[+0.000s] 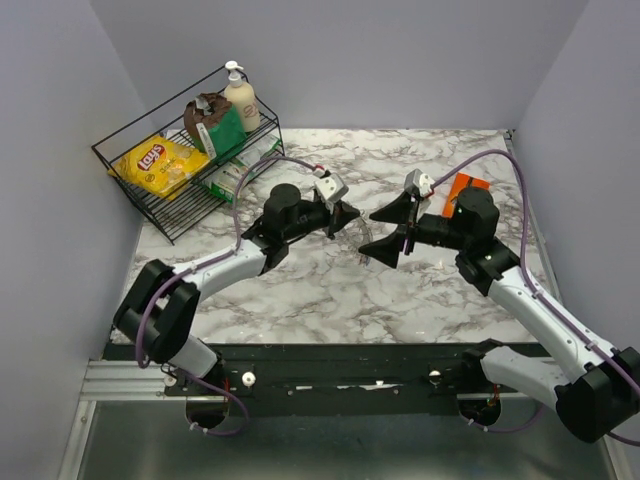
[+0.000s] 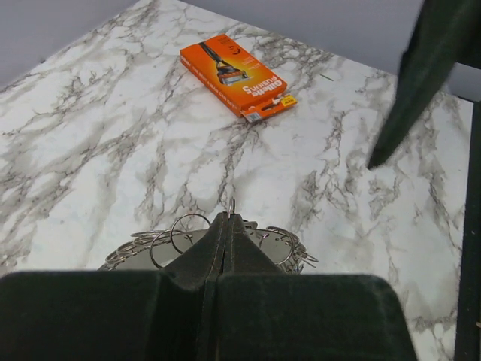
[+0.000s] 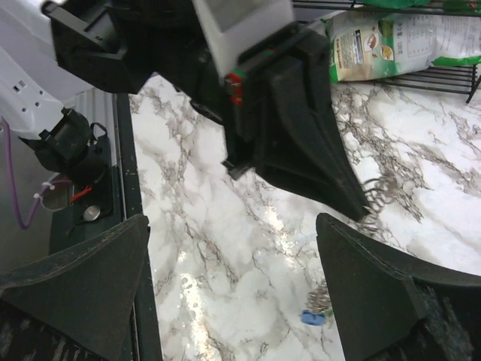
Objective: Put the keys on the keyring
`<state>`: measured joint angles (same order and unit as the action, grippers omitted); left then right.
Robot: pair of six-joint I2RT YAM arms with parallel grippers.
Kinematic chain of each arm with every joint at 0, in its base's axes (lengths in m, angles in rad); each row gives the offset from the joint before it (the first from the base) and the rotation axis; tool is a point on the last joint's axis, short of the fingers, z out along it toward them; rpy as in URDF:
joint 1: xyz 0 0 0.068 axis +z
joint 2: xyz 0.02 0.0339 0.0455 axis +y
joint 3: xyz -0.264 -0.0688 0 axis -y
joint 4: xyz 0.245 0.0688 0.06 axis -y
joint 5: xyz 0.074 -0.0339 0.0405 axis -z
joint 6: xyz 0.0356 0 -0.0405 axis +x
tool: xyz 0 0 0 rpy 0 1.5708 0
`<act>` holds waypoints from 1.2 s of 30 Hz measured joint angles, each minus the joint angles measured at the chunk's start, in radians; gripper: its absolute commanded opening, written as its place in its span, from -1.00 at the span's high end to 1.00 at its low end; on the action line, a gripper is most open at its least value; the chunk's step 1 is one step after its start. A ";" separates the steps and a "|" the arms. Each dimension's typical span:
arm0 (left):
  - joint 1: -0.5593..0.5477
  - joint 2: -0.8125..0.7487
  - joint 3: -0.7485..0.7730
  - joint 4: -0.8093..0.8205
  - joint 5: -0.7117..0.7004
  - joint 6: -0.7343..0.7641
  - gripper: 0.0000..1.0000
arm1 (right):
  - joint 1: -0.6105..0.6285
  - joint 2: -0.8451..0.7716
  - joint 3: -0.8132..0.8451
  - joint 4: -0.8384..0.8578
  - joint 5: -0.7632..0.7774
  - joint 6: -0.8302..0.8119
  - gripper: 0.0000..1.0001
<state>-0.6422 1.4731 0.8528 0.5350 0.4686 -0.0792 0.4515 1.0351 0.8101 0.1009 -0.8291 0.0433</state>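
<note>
Two sets of jaws meet at the keyring (image 2: 188, 242); our left jaws are pinched shut on its rim, our right jaws stand wide and empty just beside it; one blue key (image 3: 310, 317) hangs at the lower end of the keyring. We judge letting go of the keyring comes next; hold the keyring steady, then open the left jaws gently.

Left pincer (image 2: 227, 219) clamped on keyring (image 2: 135, 256); orange box (image 2: 237, 75) beyond.
</note>
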 measured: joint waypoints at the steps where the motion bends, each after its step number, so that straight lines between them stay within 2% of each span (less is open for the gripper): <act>1: 0.002 0.026 0.024 0.003 0.000 0.004 1.00 | 0.000 -0.005 0.000 0.000 0.003 0.000 -0.99; 6: 0.021 0.195 0.191 0.032 0.002 0.006 1.00 | 0.000 -0.034 -0.005 -0.011 0.017 -0.007 -0.99; 12: 0.048 0.350 0.276 0.120 0.004 0.001 1.00 | 0.000 -0.055 -0.025 -0.023 0.031 -0.012 -0.99; 16: 0.059 0.412 0.208 0.208 -0.003 -0.022 1.00 | 0.000 -0.055 -0.042 -0.029 0.032 -0.015 -1.00; 24: 0.060 0.394 -0.049 0.299 -0.040 -0.092 0.99 | 0.000 -0.055 -0.060 -0.042 0.032 -0.018 -0.99; 27: 0.060 0.349 -0.111 0.291 -0.049 -0.110 0.75 | 0.000 -0.053 -0.060 -0.042 0.031 -0.018 -0.99; 28: 0.060 0.336 -0.121 0.290 -0.049 -0.116 0.59 | 0.000 -0.050 -0.060 -0.042 0.031 -0.018 -0.99; 31: 0.060 0.300 -0.137 0.287 -0.050 -0.129 0.32 | 0.000 -0.039 -0.060 -0.042 0.031 -0.018 -0.99; 33: 0.060 0.293 -0.142 0.288 -0.051 -0.134 0.21 | 0.000 -0.031 -0.060 -0.042 0.029 -0.018 -0.99; 36: 0.060 0.292 -0.163 0.292 -0.056 -0.146 -0.13 | 0.000 -0.026 -0.060 -0.042 0.028 -0.018 -0.99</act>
<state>-0.5823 1.7653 0.6895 0.8272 0.4126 -0.2253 0.4515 1.0096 0.7498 0.0586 -0.8013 0.0250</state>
